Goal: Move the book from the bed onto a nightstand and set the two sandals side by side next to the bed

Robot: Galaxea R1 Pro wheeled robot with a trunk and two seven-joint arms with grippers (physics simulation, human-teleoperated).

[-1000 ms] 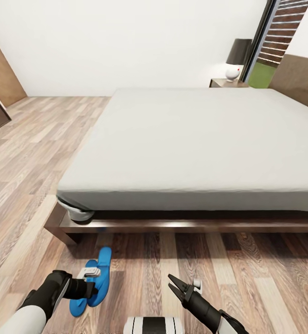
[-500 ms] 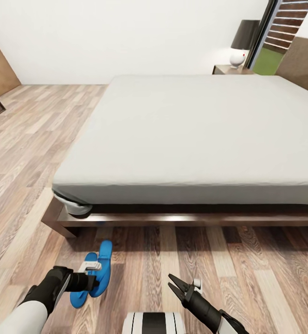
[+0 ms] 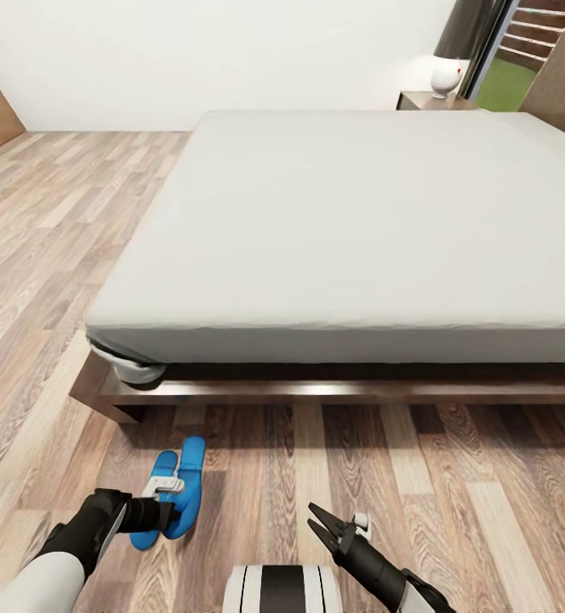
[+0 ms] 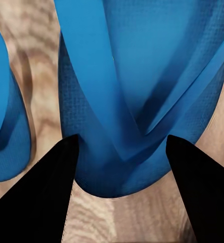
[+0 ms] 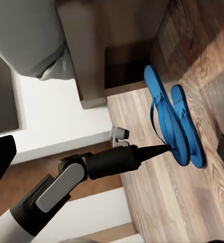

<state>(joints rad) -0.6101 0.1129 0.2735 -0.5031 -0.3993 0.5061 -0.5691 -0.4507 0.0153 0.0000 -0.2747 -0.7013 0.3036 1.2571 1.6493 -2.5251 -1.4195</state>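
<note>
Two sandals (image 3: 174, 498) lay side by side on the floor (image 3: 453, 502) near the bed (image 3: 333, 255) corner, long axes running toward its frame. The left end effector (image 3: 174, 513) sat right at their toe end, fingers spread astride one sole, clearly the nearer arm. The right end effector (image 3: 318, 524) hung spread and empty, well apart.
</note>
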